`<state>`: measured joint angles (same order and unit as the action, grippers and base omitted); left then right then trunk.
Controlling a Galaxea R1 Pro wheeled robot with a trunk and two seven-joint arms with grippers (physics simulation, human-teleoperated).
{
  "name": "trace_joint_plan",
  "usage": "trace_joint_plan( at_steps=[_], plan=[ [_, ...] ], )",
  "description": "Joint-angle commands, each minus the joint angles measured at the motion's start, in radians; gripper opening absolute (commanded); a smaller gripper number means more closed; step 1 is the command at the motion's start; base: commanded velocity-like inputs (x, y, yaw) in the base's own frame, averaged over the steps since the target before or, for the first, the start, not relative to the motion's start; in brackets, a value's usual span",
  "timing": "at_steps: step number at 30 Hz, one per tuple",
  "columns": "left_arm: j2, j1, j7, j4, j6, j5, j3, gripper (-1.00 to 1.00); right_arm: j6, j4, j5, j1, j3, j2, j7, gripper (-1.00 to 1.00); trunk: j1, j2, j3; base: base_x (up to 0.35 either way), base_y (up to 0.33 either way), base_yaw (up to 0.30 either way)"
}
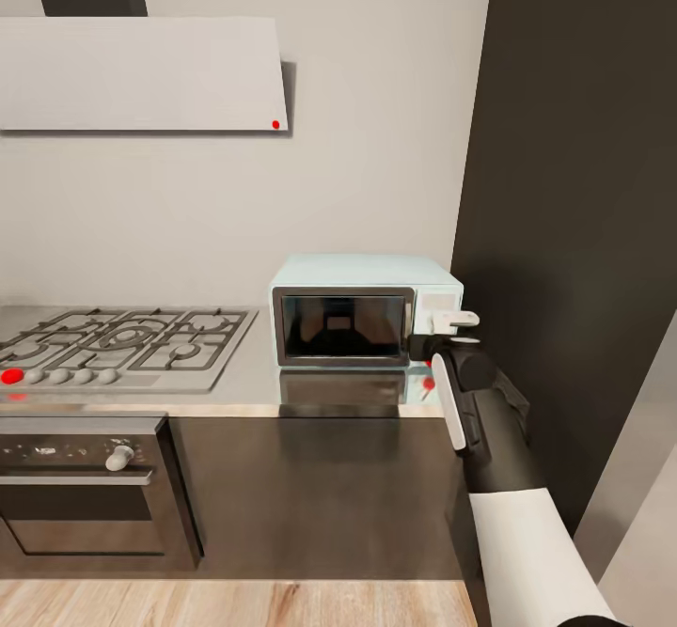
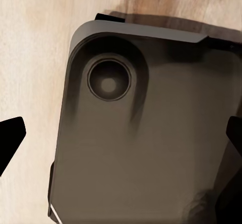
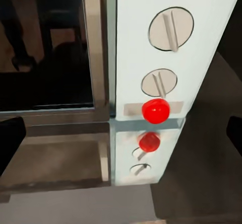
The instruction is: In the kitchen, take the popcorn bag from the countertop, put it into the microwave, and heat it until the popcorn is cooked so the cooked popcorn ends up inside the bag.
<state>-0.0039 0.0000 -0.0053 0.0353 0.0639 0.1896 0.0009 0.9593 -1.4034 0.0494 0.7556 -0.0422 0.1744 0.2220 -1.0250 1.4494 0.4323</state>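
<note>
The pale mint-blue microwave (image 1: pixel 362 312) stands on the glossy grey countertop (image 1: pixel 254 378) with its dark glass door shut. My right gripper (image 1: pixel 458 324) is open and hovers just in front of the microwave's right panel. In the right wrist view that panel (image 3: pixel 161 48) is close, with two slotted knobs and a lit red light (image 3: pixel 155 110); my right gripper (image 3: pixel 121 136) has its dark fingertips (image 3: pixel 10 141) far apart at the frame's edges. The popcorn bag is hidden; behind the glass is only a dim dark shape I cannot identify. My left gripper (image 2: pixel 121 143) is open and empty.
A grey gas hob (image 1: pixel 122 340) lies left of the microwave, over a dark built-in oven (image 1: pixel 85 486). A tall dark cabinet (image 1: pixel 583 232) rises right beside the microwave. A white hood (image 1: pixel 141 72) hangs above. The left wrist view looks onto my dark base (image 2: pixel 146 133) and wooden floor (image 2: pixel 30 58).
</note>
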Motion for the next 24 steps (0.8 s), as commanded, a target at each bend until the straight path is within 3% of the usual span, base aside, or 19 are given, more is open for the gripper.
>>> trace_joint_plan(
  at_steps=[1, 24],
  plan=[
    [0.000, 0.000, -0.001, 0.001, 0.002, 0.006, -0.002, 1.00, 0.004, 0.000, 0.006, 0.000, -0.001, 0.000, 0.000, 1.00, 0.000, 0.001, 0.001, 0.000, 0.000, 0.000],
    [0.001, 0.000, -0.005, 0.001, 0.002, 0.005, -0.006, 1.00, -0.012, 0.001, 0.004, -0.001, -0.001, 0.000, -0.005, 1.00, 0.000, 0.001, 0.001, 0.000, 0.059, 0.000]
  ],
)
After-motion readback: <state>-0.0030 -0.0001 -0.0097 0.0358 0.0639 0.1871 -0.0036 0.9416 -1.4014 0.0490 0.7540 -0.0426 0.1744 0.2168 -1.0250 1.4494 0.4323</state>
